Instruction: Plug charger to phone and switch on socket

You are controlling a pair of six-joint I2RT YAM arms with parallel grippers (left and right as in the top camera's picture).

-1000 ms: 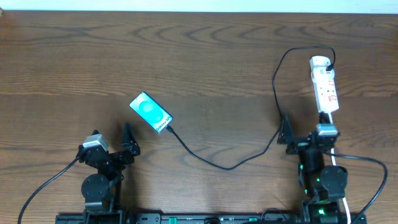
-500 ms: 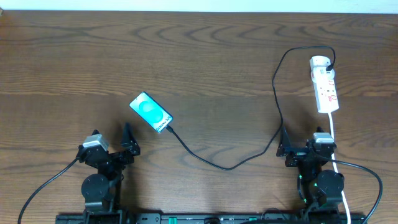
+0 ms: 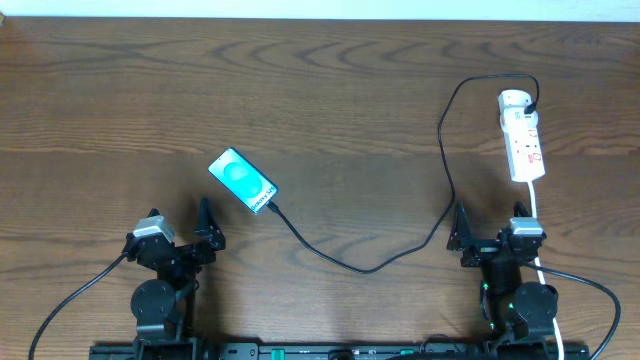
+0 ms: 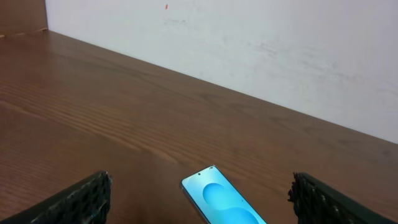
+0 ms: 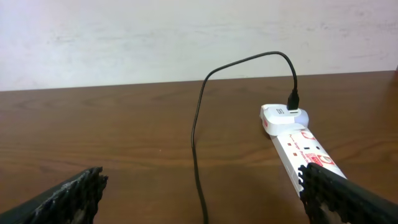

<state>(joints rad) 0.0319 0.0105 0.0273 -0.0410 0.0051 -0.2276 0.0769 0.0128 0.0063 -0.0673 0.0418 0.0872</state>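
The phone (image 3: 243, 180) lies flat and slanted left of centre, teal screen up; it also shows in the left wrist view (image 4: 221, 202). The charger cable (image 3: 370, 266) runs from the phone's lower right end across the table, loops up and ends at the far end of the socket (image 3: 522, 138), a white power strip at the right. In the right wrist view the cable (image 5: 198, 134) ends in a plug at the socket (image 5: 298, 140). My left gripper (image 3: 185, 235) is open and empty below the phone. My right gripper (image 3: 492, 235) is open and empty just below the socket.
The power strip's white cord (image 3: 538, 250) runs down past my right arm to the table's front edge. A white wall (image 4: 249, 37) stands behind the table's far edge. The arm bases and black robot cables sit at the front.
My right gripper has drawn back from the near end of the socket toward the front edge. The left arm, phone and cable have not moved.
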